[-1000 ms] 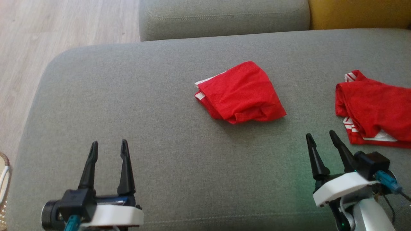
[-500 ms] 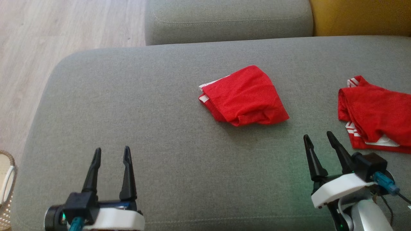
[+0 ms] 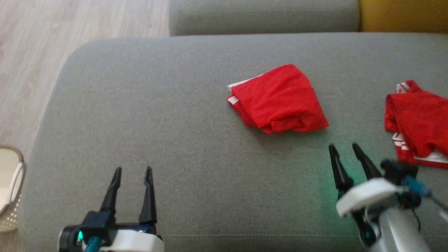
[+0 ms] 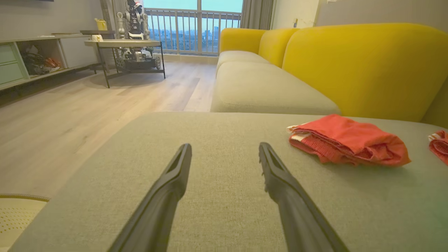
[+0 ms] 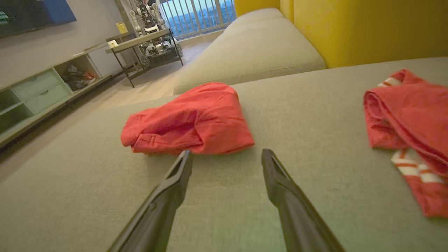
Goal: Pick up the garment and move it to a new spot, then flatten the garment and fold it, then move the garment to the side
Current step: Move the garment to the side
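garment [image 3: 278,99] folded on cushion [image 3: 157,122] | just ahead-left of spread right claw [image 3: 342,146], apart

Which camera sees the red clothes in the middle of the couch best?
The head view. It looks down on the middle red garment, showing its whole outline and white-striped edge. Both wrist views see it low from the side, as a flat heap.

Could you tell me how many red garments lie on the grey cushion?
2. The folded garment lies near the middle of the grey cushion; the second garment lies to its right, cut off by the head view's edge, so more may hide there.
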